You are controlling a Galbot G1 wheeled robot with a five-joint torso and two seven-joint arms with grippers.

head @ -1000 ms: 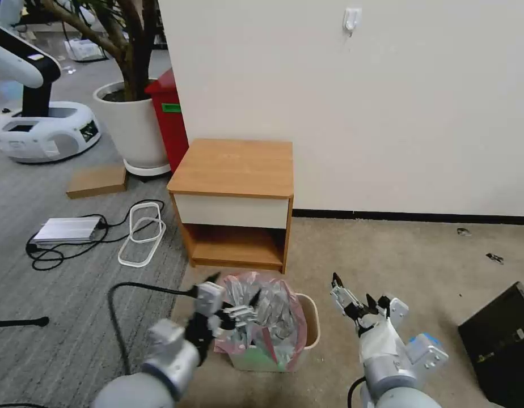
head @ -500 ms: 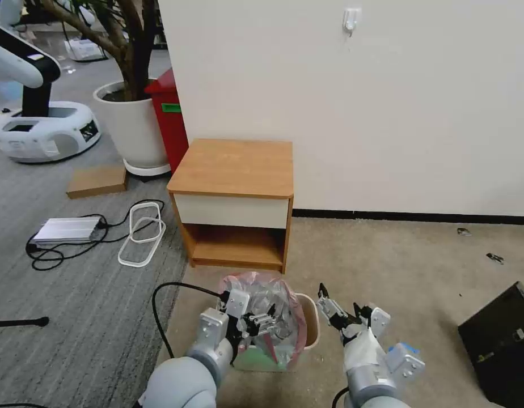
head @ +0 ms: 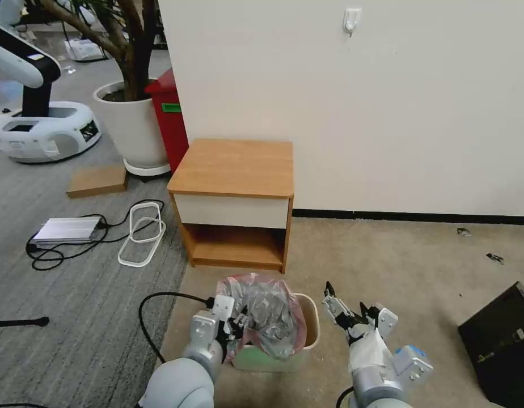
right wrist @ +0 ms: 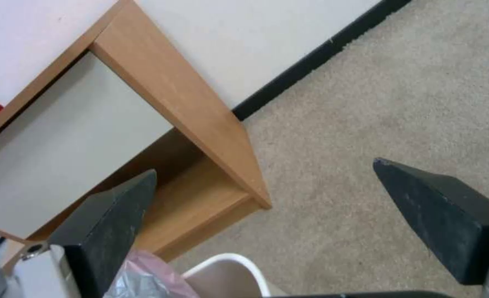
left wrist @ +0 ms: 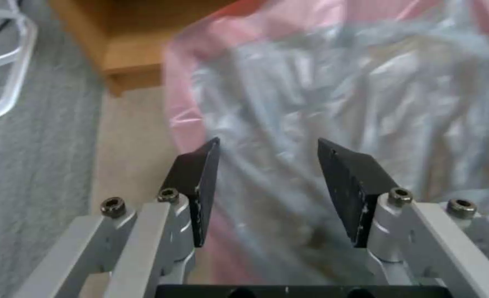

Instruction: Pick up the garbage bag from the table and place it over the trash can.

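Garbage bag is sitting bunched up in and over the trash can, on the floor just in front of the table. Bag is covering the can's left and middle part, pinkish rim sticking up at the back and hanging down the left side; right part of the can's rim and inner wall are showing bare. Table top is carrying nothing.

Left gripper is hovering at the bag's left edge, low, just beside the can's left side. In the left wrist view the left gripper is standing spread apart, fingers framing crinkled grey plastic of the garbage bag, nothing pinched between them; whether the pads are touching the plastic, cannot tell.

Right gripper is hanging just right of the can, apart from it, pointing toward the table. Right wrist view is showing the right gripper wide apart and holding nothing, with the table, a bit of the trash can rim and a scrap of garbage bag below it
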